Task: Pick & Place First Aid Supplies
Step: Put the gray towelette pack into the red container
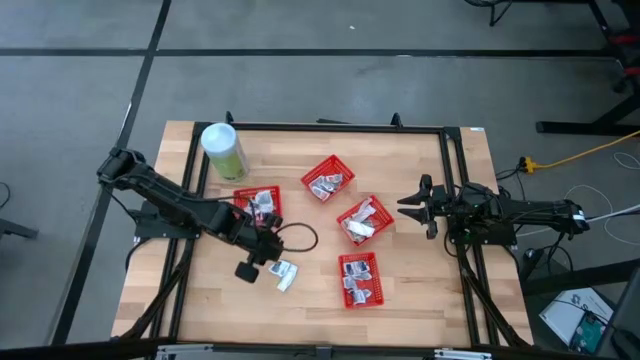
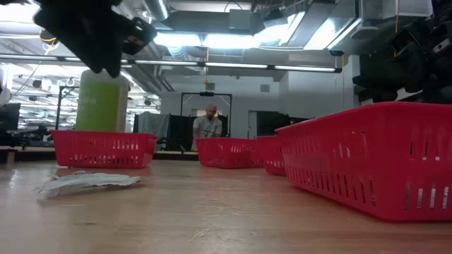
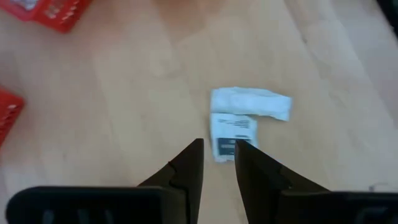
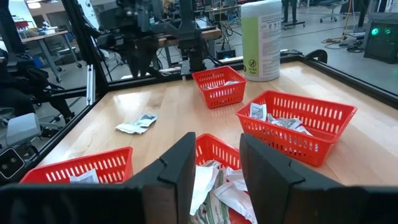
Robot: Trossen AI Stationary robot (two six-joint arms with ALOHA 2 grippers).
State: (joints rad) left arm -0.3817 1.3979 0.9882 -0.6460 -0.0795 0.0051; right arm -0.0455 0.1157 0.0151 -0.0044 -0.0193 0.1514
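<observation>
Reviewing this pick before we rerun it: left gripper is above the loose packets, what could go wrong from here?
1. Two small flat white packets lie touching on the wooden table; the open left gripper might pinch both or just nudge them.
2. They lie flat, so the fingertips may scrape wood and slide off.
3. A red mesh basket sits close by; the lifting arm could bump it.

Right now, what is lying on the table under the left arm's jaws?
Two small white packets lie loose on the bare wood table, touching each other, under the open left gripper. Whatever is beneath the packets is covered.
</observation>
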